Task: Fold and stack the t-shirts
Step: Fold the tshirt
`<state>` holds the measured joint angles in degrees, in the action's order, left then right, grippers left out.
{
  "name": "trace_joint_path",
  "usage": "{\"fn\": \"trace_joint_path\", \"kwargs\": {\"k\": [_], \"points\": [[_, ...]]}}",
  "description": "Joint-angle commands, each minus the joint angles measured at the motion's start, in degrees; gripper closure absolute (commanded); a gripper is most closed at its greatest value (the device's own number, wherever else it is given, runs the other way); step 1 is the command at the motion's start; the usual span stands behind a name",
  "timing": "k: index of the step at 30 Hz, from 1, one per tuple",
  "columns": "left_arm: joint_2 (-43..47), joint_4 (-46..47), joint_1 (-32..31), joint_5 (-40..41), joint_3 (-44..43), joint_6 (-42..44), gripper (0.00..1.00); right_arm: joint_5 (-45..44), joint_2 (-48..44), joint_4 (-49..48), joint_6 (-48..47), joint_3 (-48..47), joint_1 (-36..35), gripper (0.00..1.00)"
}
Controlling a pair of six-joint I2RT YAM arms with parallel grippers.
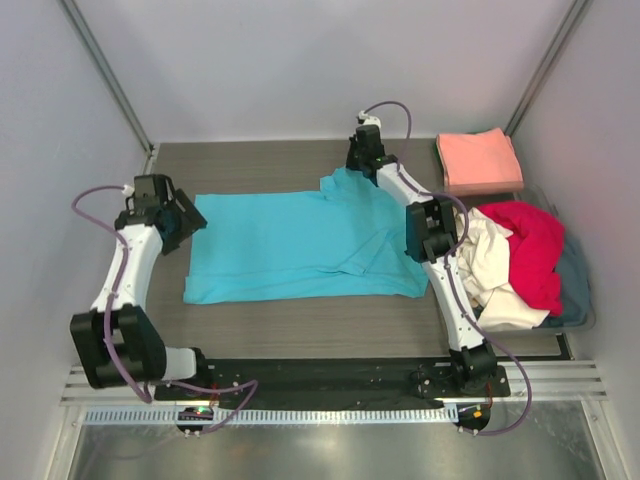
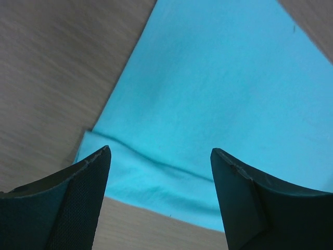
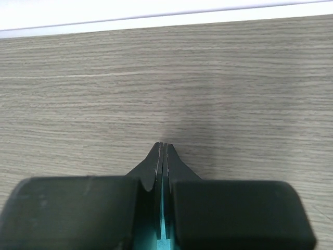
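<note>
Pinches the right gripper (image 3: 162, 148) shut, seemingly on the far right corner of the turquoise t-shirt (image 1: 300, 245) spread lengthwise left-to-right on the table (image 1: 300, 325), and hovers the left gripper (image 2: 160, 151), jaws apart, over its left edge.

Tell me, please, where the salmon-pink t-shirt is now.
In the top view, the salmon-pink t-shirt lies folded at the far right corner of the table, beyond the heap of unfolded shirts and right of the right gripper.
</note>
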<state>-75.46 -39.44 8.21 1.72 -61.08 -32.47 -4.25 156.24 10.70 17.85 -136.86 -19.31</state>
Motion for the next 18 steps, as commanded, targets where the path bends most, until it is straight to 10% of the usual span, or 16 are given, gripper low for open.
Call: {"fn": "trace_joint_path", "kwargs": {"k": [1, 18], "points": [[-8.2, 2.9, 0.2, 1.9, -8.7, -1.4, 0.22, 1.7, -3.0, 2.4, -0.6, 4.2, -0.3, 0.99], [-50.8, 7.4, 0.8, 1.8, -40.2, 5.6, 0.37, 8.2, -8.1, -4.0, 3.2, 13.6, 1.2, 0.99]]}}
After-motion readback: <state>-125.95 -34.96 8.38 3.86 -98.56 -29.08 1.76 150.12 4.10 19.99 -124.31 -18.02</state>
